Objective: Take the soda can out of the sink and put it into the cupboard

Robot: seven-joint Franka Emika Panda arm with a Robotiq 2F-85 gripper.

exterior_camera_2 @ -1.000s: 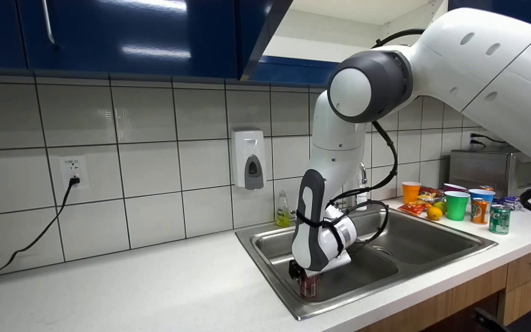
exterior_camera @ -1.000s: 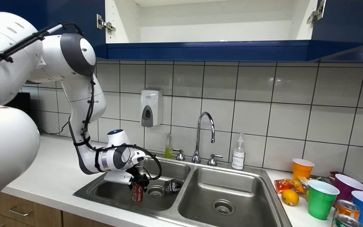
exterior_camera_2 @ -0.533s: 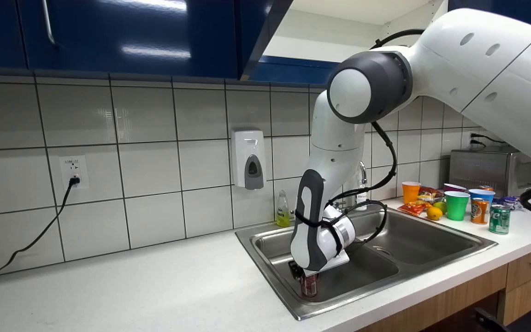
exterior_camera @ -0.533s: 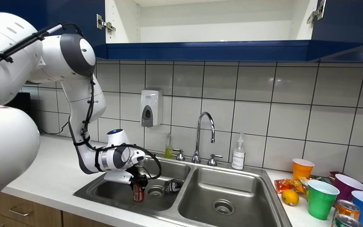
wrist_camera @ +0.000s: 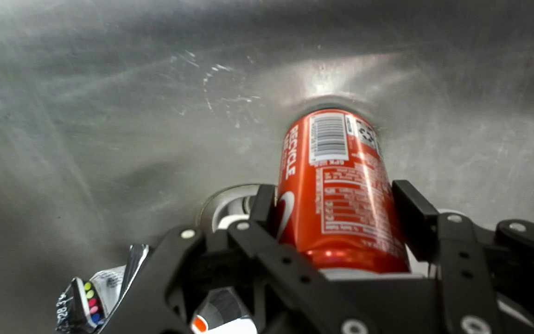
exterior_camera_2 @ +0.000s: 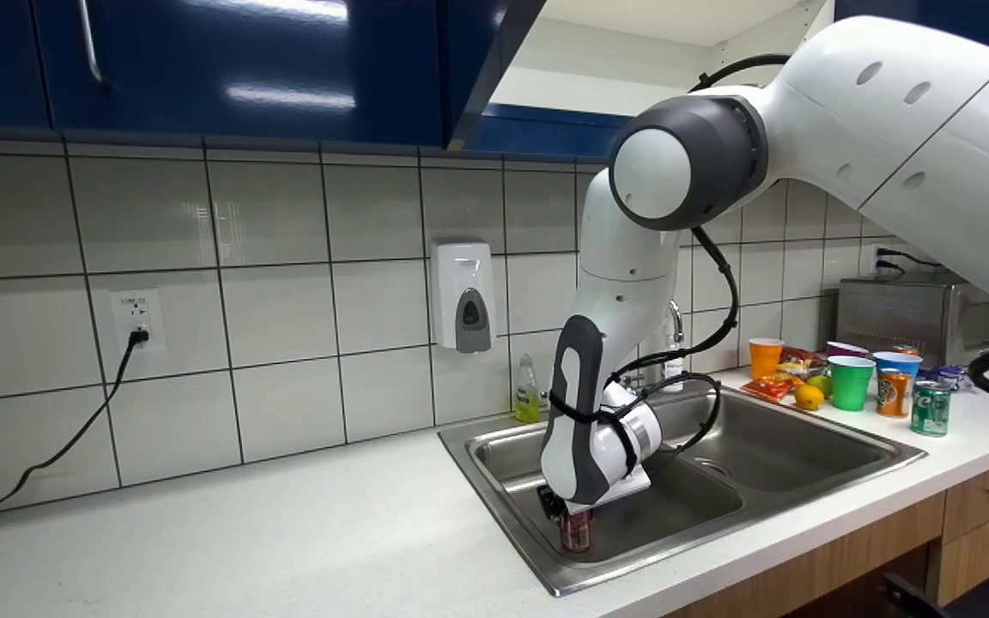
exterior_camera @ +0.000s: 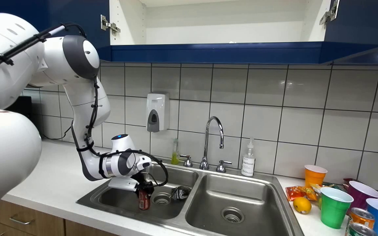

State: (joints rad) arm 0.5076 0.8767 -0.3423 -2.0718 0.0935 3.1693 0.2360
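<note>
White arm [exterior_camera_2: 627,257] downward, tool [wrist_camera: 336,208] around can [wrist_camera: 334,181]

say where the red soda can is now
In an exterior view, the red soda can is in the left basin of the sink, just left of its drain; the wrist view shows it gripped by the hand.

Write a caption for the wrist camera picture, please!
Black jaws grip a red soda can in the steel sink, near a shiny wrapper.
</note>
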